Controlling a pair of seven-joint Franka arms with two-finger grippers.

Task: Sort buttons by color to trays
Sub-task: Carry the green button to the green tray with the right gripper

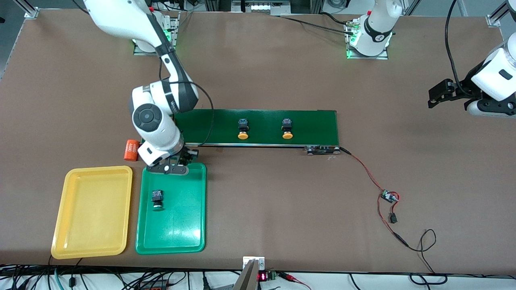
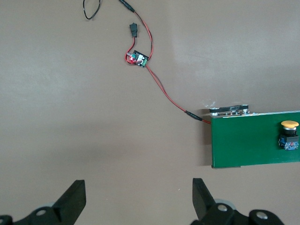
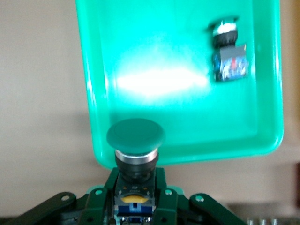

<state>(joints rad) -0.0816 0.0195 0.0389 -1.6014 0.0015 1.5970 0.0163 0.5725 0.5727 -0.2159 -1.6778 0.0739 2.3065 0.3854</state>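
Note:
My right gripper hangs over the green tray, above the tray's end beside the conveyor. It is shut on a green-capped button whose black-and-blue body sits between the fingers. A second green button lies in that tray, also in the right wrist view. The yellow tray stands beside the green one. Two yellow-capped buttons sit on the conveyor; one shows in the left wrist view. My left gripper waits open over bare table.
The dark-green conveyor belt runs across the table's middle. An orange cylinder marked 4680 lies at its end by the right arm. Red and black wires with a small circuit board trail from the conveyor's other end.

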